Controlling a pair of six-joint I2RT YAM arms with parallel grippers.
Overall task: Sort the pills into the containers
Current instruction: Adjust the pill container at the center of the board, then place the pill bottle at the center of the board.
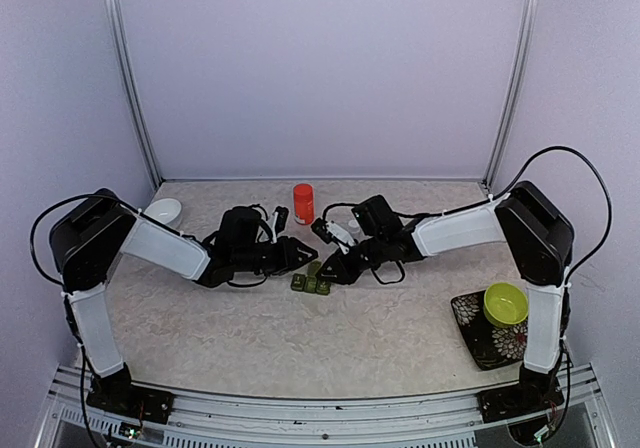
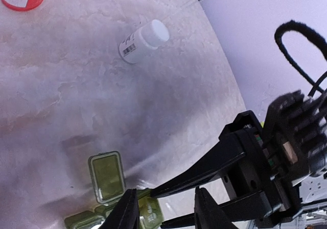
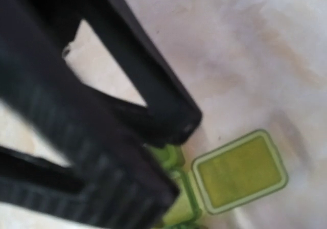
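Observation:
The dark green pill box (image 1: 311, 283) lies mid-table between both grippers. In the left wrist view the pill box (image 2: 108, 178) has one lid flipped open and flat. The right wrist view, blurred, shows the same open lid (image 3: 239, 172). My left gripper (image 1: 300, 256) is open and empty just above the box's left side, jaws well apart (image 2: 163, 208). My right gripper (image 1: 332, 268) is slightly open, its upper fingertip (image 3: 181, 127) at the box's hinge edge; its fingers (image 2: 204, 172) cross between my left jaws. No pills show.
A red-orange bottle (image 1: 303, 203) stands behind the box. A small white bottle (image 2: 144, 41) stands upright near it. A white bowl (image 1: 163, 210) sits at far left. A lime-green bowl (image 1: 505, 303) rests on a dark patterned tray (image 1: 478, 340) at front right.

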